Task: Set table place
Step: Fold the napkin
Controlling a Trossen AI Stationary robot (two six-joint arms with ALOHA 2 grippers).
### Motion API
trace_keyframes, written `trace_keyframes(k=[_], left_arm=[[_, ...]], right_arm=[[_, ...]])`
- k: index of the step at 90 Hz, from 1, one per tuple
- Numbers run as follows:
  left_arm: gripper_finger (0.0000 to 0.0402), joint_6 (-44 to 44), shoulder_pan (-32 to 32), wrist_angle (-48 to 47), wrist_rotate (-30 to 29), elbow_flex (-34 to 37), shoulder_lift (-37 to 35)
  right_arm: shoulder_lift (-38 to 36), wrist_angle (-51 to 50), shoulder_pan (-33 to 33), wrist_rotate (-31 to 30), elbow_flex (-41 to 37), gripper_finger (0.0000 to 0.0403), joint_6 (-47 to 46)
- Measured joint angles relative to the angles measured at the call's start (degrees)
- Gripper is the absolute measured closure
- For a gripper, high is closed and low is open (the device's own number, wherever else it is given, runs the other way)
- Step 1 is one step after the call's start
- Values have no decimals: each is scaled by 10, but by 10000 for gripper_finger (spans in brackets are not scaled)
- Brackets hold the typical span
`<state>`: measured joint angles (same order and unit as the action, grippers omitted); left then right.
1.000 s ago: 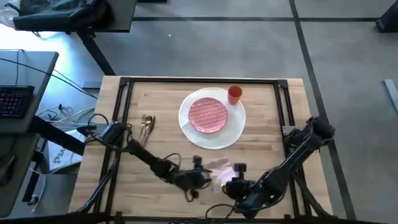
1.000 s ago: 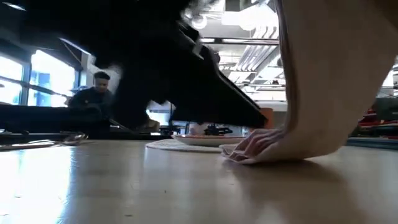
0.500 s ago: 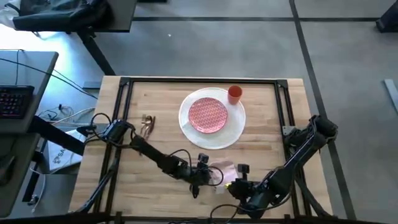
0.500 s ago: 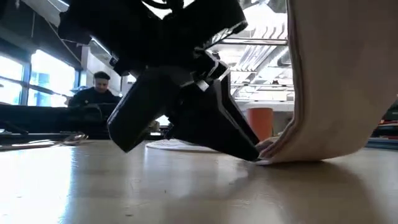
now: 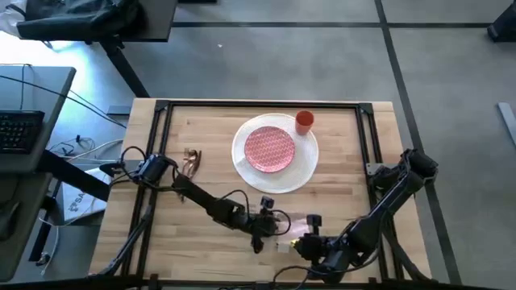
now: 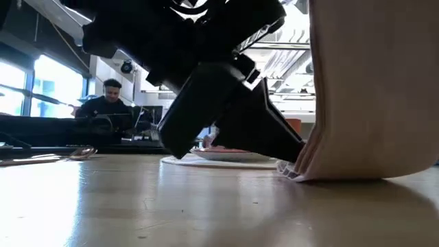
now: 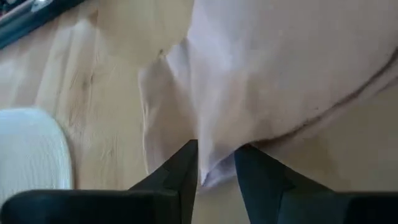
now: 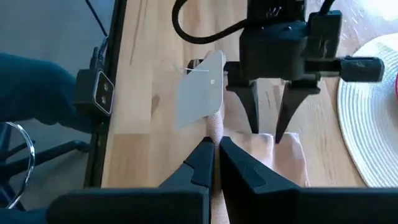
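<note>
The pale pink napkin (image 5: 297, 224) is near the table's front edge, raised in my right gripper (image 8: 216, 146), which is shut on it. In the low view the napkin (image 6: 363, 89) hangs as a broad sheet, its lower fold (image 6: 295, 168) on the tabletop. My left gripper (image 7: 216, 163) is open, tips down, one finger on either side of a corner of the napkin (image 7: 211, 174). The red-patterned plate (image 5: 269, 149) sits on the white plate (image 5: 282, 179), with the orange cup (image 5: 304, 121) at the white plate's far right. The copper cutlery (image 5: 191, 161) lies to the white plate's left. My right gripper pinches a narrow raised fold of the napkin (image 8: 214, 127) between its two fingers; how many layers cannot be told. The cloth hangs below the hold, fairly straight, with its lower fold on the table. Whether my left gripper touches the napkin I cannot tell.
A black rail frame (image 5: 258, 105) runs around the tabletop. Bare wood lies between the cutlery and the front edge (image 5: 193, 242). A person (image 6: 103, 103) sits beyond the table in the room behind.
My left gripper has moved toward the table's right edge, up to the napkin, until its fingers straddle the cloth's corner. The napkin's lower fold has been drawn a little to the right and the sheet hangs straighter.
</note>
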<state>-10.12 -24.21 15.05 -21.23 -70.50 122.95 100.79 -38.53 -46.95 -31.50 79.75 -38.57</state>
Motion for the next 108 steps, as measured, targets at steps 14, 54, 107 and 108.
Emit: trace_keyframes(k=[14,54,107,108], left_arm=[[314,-5,6,15,21,0,20],[401,34,2,22,-96,-19,28],[401,154,-98,-139,-250,-19,-68],[401,156,-98,-140,-251,-19,-68]], right_arm=[[0,0,-1,0,0,403,0],[0,4,-26,0,0,403,-3],[0,-70,-89,-19,-115,399,-194],[0,-73,-88,-16,-118,398,-196]])
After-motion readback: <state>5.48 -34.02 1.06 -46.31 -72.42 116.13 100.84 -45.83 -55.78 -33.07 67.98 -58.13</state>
